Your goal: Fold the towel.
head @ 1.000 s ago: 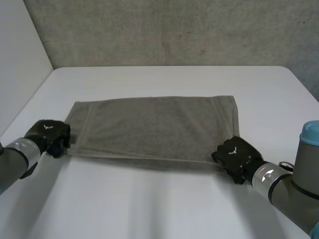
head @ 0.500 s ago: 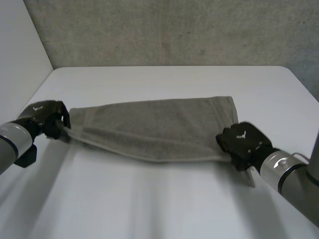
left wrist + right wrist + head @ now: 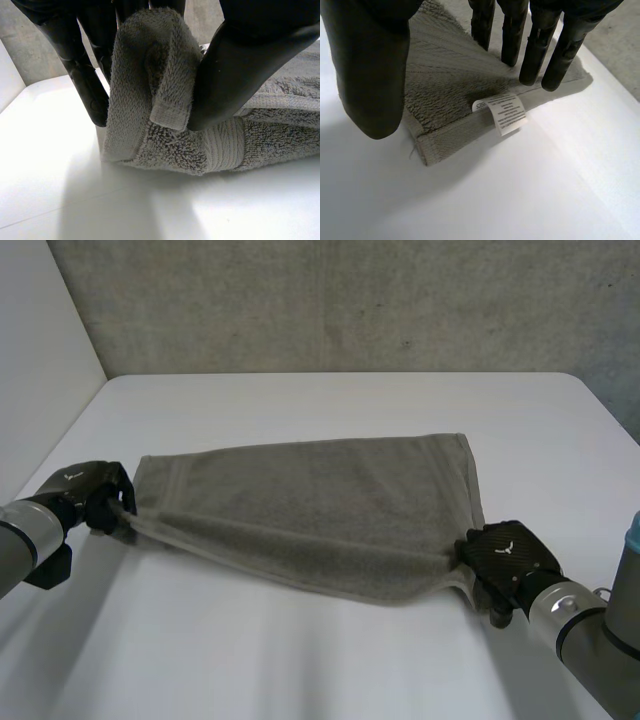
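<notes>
As left hand pinches corner; towel edge sags

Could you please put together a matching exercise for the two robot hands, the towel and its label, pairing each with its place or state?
Things:
1. left robot hand
2. right robot hand
3. towel
4. label

Places or states:
A. white, on the hem near straight fingertips
B. fingers straight, tips at a flat corner
C. grey, lying between both hands
D. pinching a bunched corner

Pairs: 1-D, 2-B, 3-C, 4-A.
</notes>
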Tool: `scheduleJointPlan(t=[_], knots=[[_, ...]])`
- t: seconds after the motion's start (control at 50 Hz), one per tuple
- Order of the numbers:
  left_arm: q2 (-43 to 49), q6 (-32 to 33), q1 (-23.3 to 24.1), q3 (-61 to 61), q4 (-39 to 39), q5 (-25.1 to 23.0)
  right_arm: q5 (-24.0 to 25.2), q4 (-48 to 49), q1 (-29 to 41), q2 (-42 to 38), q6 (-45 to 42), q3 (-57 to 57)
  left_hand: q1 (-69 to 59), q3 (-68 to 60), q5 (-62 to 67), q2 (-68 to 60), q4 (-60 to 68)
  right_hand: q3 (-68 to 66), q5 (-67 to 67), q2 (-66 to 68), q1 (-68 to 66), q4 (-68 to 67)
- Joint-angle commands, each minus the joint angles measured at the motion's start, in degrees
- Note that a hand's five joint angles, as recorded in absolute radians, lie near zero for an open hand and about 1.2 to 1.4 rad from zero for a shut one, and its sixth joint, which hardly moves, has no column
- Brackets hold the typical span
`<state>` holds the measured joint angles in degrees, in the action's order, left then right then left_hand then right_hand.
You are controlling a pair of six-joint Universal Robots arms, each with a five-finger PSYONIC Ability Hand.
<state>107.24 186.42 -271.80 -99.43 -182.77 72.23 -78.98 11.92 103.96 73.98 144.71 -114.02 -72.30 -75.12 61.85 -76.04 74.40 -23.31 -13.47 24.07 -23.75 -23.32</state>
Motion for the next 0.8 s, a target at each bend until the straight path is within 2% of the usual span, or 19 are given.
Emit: scheduleJointPlan(t=[0.02,0.24,0.34,0.5,0.66,0.8], knots=[[0.4,0.0,-1.0,0.0,0.0,0.0,-0.2,2.0,0.1,0.6,3.4,-0.7,-7.7,-4.9,8.1,-4.0,5.6,-1.2,-1.1,0.5,-0.8,-1.2],[0.4,-0.1,-2.5,0.0,0.0,0.0,-0.1,0.5,-1.2,4.2,5.9,-0.5,-7.7,-4.9,8.1,-4.0,5.6,-3.8,-3.6,3.0,-3.3,-3.7],[0.4,-0.2,-3.1,-0.1,0.0,0.0,2.5,-2.3,-5.2,5.7,5.2,-0.2,-7.7,-4.9,8.1,-4.0,5.6,-8.8,-8.6,8.0,-8.4,-8.8],[0.5,-0.2,-3.3,-0.2,-0.6,0.0,13.9,-12.8,-12.3,3.8,-0.5,3.2,-7.7,-4.9,8.1,-4.0,5.6,-14.4,-14.2,13.6,-13.9,-14.3],[0.5,-0.2,-3.3,-0.7,-0.9,0.0,16.0,-13.5,-13.3,0.2,-5.5,3.1,-7.7,-4.9,8.1,-4.0,5.6,-12.9,-12.7,12.1,-12.4,-12.8],[0.5,-0.2,-3.1,-1.1,-1.0,0.0,16.2,-12.0,-12.9,-0.9,-5.8,2.6,-7.7,-4.9,8.1,-4.0,5.6,-7.3,-7.1,6.5,-6.8,-7.3]])
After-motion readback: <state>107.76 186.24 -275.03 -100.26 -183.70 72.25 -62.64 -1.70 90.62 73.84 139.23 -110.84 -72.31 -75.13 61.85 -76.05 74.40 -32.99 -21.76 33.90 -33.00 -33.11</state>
